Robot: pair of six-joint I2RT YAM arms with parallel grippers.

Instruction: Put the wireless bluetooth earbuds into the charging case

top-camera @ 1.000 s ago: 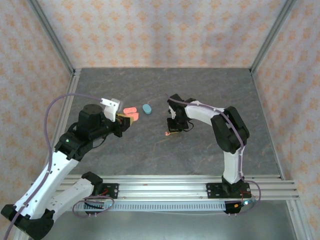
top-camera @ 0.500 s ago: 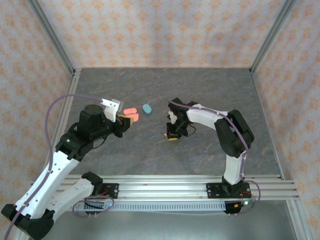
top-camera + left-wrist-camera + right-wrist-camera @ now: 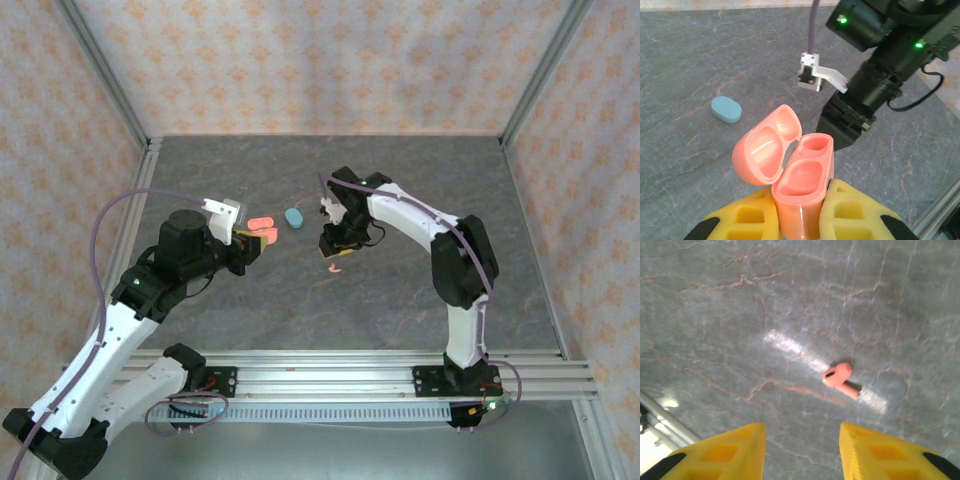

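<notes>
My left gripper is shut on the salmon-pink charging case, held upright with its lid hinged open and both wells empty. In the top view this left gripper holds the case above the table's left-middle. One pink earbud lies on the grey table, ahead and slightly right of my right gripper, whose yellow fingers stand apart with nothing between them. Seen from above, the earbud rests just in front of the right gripper.
A shut light blue oval case lies on the table between the two grippers, and is also at the left of the left wrist view. The grey table is walled by patterned panels. An aluminium rail runs along the near edge.
The right gripper dipped shut onto the pink earbud, then drew back up toward the far left and opened. The earbud stays on the table. The left arm has not moved.
</notes>
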